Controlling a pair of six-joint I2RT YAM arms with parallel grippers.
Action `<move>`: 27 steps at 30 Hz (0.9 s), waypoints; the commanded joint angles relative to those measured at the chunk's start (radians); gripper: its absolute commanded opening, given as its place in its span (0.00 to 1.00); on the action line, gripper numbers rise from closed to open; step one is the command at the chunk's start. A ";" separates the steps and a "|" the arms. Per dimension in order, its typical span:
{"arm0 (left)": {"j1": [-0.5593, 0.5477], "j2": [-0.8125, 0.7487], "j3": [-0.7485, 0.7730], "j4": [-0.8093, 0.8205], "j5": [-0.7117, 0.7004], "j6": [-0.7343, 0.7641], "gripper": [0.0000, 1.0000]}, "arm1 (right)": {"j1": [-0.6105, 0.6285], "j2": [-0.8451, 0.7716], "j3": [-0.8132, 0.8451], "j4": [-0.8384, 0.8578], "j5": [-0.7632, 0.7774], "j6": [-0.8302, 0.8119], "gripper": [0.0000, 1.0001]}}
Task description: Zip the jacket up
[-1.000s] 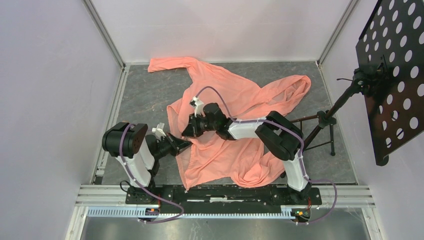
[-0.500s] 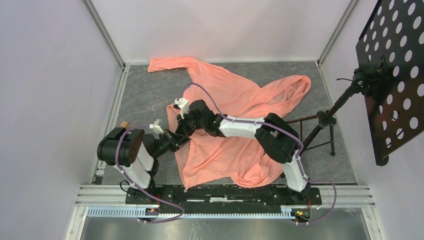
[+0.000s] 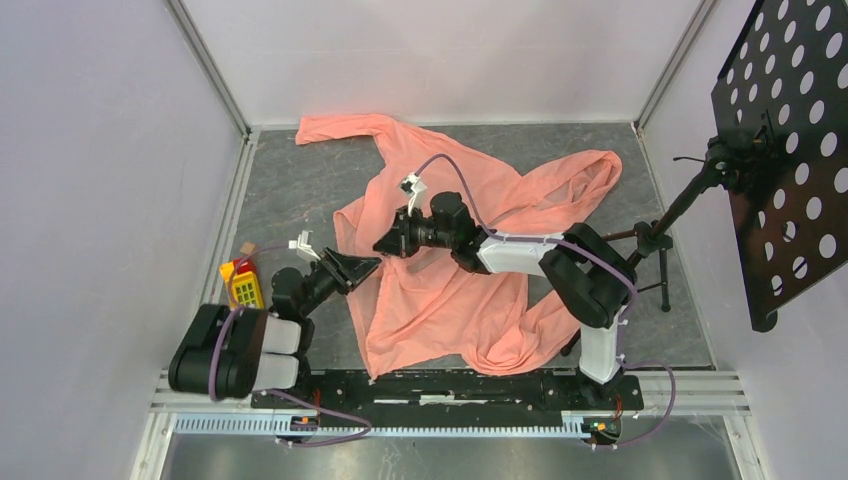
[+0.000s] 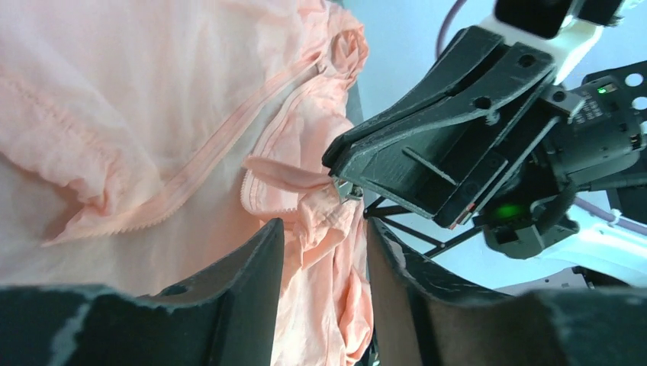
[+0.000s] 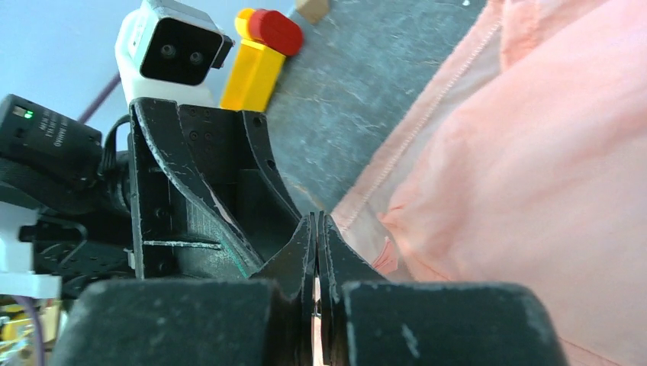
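Observation:
The salmon-pink jacket lies crumpled and open on the grey table, one sleeve stretched to the far left. Its zipper tape runs diagonally in the left wrist view. My right gripper is shut at the jacket's left front edge, and a small metal zipper pull shows at its tip. In its own view the right gripper has its jaws pressed together, pink showing between them. My left gripper is just below-left of it. The left gripper is open, with bunched fabric hanging between its jaws.
A yellow and red toy and a small wooden block lie by the left wall. A black perforated music stand on a tripod stands at the right. White walls enclose the table, with a metal rail in front.
My left gripper has opened and its arm has swung back toward the near left, uncovering the yellow toy. My right gripper stayed shut and rose and shifted slightly away with the jacket edge.

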 commanded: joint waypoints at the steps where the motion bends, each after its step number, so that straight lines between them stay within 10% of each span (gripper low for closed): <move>1: 0.001 -0.199 -0.126 -0.186 -0.039 0.055 0.54 | -0.005 -0.008 -0.037 0.231 -0.105 0.177 0.00; 10: -0.002 -0.727 -0.063 -0.764 -0.061 0.254 0.65 | -0.022 0.029 -0.087 0.501 -0.163 0.478 0.00; 18: -0.006 -0.830 -0.102 -0.737 -0.057 0.209 0.70 | -0.026 0.098 -0.091 0.670 -0.184 0.642 0.01; 27: -0.023 -0.594 -0.077 -0.513 -0.028 0.217 0.66 | -0.025 0.086 -0.109 0.685 -0.177 0.653 0.00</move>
